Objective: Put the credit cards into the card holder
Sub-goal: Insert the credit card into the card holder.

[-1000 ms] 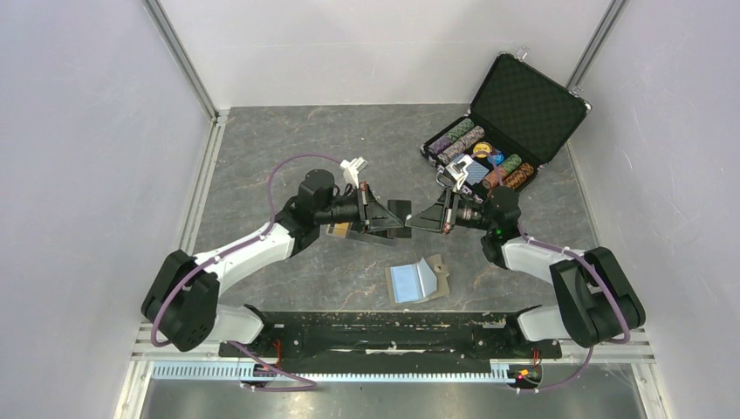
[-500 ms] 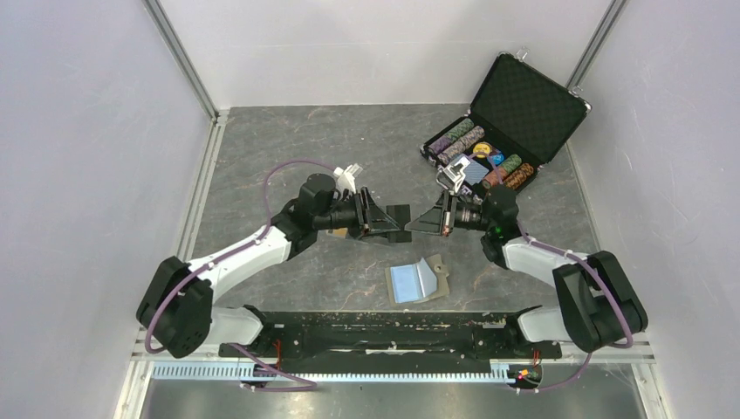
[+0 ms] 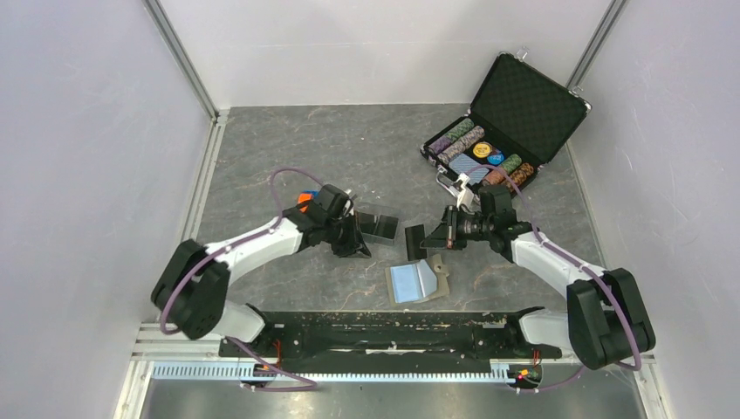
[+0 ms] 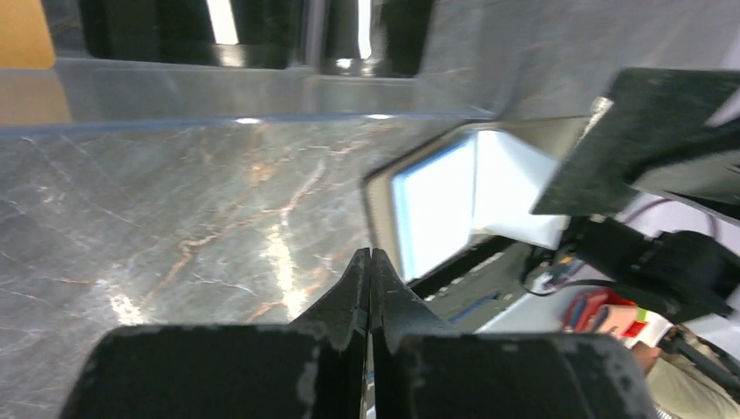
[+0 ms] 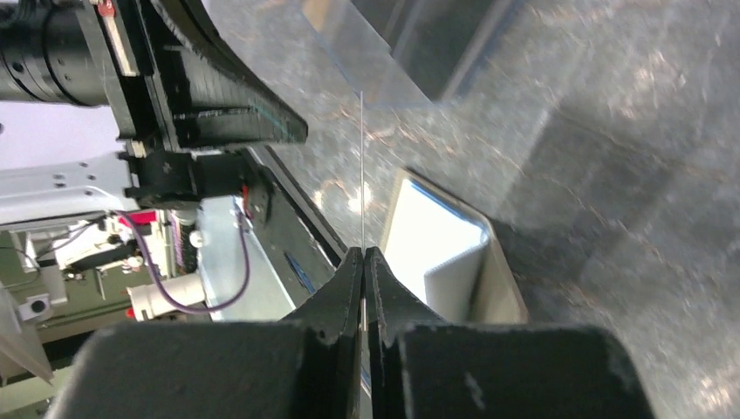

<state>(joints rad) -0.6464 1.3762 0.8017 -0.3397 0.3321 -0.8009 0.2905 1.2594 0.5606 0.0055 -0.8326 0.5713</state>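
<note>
Grey marbled table [image 3: 262,148], white walls around. Card holder [image 3: 417,281] lies open, pale inside facing up. Right gripper [image 5: 362,255] pinches black card [image 3: 414,237] by its edge, just beyond holder, not touching it. Left gripper [image 4: 371,257] closed and empty, left of holder, near clear tray [image 3: 377,225]. Card probably light, stiff, slippery: grip on long edge suits. Holder looks soft, may shift.

The grey-taupe card holder [image 3: 417,281] is pictured lying open on the table [image 3: 262,148], its pale blue-grey lining turned up and one flap raised. A black credit card [image 3: 415,237] is held near it, pinched in the closed right hand [image 5: 363,255]. An orange-tan card [image 4: 22,35] is glimpsed behind the wall of a clear tray [image 4: 262,92].
</note>
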